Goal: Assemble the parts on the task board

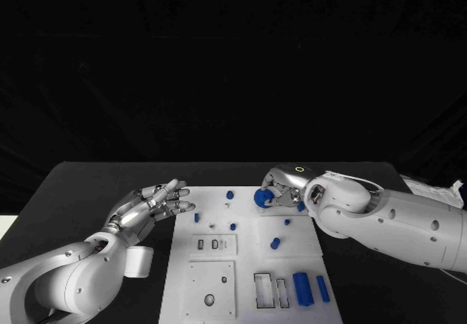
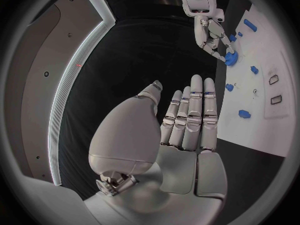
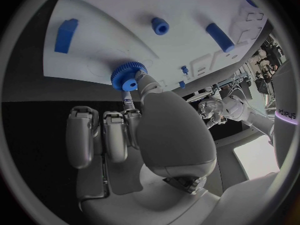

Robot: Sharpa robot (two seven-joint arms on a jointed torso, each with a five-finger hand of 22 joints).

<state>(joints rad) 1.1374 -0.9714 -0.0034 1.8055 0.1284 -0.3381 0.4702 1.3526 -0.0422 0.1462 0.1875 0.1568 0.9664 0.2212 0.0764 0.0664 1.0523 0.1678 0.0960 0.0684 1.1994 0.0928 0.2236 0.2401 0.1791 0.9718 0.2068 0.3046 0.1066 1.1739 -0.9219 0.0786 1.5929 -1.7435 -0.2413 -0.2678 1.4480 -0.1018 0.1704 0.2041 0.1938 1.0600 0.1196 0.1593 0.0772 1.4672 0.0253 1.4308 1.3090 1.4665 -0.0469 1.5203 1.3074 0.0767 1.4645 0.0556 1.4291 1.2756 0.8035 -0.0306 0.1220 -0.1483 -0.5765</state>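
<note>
Head view: right hand (image 1: pixel 282 192) at the far right corner of the task board (image 1: pixel 248 270), fingers (image 3: pixel 133 87) pinching a blue gear (image 1: pixel 262 198); gear low over or on the white plate near its far edge, contact not clear. Right wrist view: same gear (image 3: pixel 129 75), a toothed disc with a raised round hub, held at the hub and rim by fingertips, remaining fingers curled back. Probably hard plastic, light and stiff; teeth give purchase at the rim, smooth hub likelier to slip; best taken across the rim from opposite sides and kept level so its bore meets a post squarely; little risk of breakage, more of tilting and jamming.

Left hand (image 1: pixel 151 206) beside the board's left edge above the black counter (image 1: pixel 88 196), fingers straight, close together, holding nothing; seen likewise in the left wrist view (image 2: pixel 187 120).

Elsewhere on the board: small blue pegs (image 1: pixel 231 194) near the far end, a short blue cylinder (image 1: pixel 275 243) mid-board, two long blue bars (image 1: pixel 301 289) by the near right slots; rectangular recesses (image 1: pixel 213 245) still open, so assembly judged early.
</note>
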